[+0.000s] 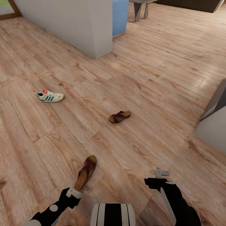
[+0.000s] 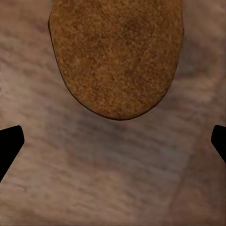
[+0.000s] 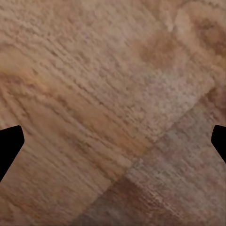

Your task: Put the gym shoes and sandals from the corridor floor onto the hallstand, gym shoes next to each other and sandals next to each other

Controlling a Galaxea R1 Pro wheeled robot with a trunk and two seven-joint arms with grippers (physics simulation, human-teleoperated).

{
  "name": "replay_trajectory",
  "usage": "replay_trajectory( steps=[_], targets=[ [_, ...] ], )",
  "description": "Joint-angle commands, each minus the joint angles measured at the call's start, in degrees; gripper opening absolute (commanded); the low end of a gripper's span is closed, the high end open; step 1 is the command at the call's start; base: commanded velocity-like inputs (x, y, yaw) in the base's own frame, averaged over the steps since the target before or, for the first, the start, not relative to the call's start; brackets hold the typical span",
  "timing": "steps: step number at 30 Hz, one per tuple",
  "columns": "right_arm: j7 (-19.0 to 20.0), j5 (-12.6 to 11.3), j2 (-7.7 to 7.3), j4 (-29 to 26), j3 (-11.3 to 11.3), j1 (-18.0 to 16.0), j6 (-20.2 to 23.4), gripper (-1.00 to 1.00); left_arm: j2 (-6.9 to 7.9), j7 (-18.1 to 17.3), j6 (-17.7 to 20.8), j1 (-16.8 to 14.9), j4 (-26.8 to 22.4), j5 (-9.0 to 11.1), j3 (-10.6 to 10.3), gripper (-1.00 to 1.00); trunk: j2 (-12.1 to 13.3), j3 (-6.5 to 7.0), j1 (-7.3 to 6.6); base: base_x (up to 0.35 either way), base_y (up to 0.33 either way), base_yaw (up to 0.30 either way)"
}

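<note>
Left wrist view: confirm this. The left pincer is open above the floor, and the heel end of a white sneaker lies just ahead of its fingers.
One thing is wrong: the shoe. The left wrist view shows the tan footbed of a sandal ahead of the fingers, not a white sneaker. The left pincer is open above the floor, as you said. In the head view the sneaker lies farther off.

On the corridor floor (image 1: 150,94), one sandal (image 1: 85,172) lies nearest at about eleven o'clock, just ahead of the left gripper (image 1: 74,192), a second sandal (image 1: 119,116) farther off near twelve, and a gym shoe (image 1: 49,96) well apart at ten o'clock.
</note>
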Motion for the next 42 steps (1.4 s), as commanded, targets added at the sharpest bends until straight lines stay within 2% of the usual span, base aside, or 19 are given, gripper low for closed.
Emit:
replay_trajectory(
  steps=[1, 28, 42],
  targets=[
    [0.0, 0.0, -0.01, -0.1, 0.0, 0.0, 0.3, 1.00, 0.02, 0.0, -0.2, 0.0, 0.0, 0.2, -0.3, 1.00, 0.0, -0.04, -0.01, 0.000, 0.000, 0.000],
    [0.0, 0.0, -0.02, -0.1, 0.0, 0.0, 0.3, 1.00, -0.08, 0.0, -0.2, 0.0, 0.0, 0.2, -0.3, 1.00, 0.0, -0.06, -0.01, 0.076, 0.000, 0.000],
    [0.0, 0.0, -0.02, -0.1, -0.1, 0.0, 0.3, 1.00, -0.18, 0.0, -0.2, 0.0, 0.0, 0.2, -0.3, 1.00, 0.0, -0.10, -0.01, 0.013, 0.000, -0.041]
  ],
)
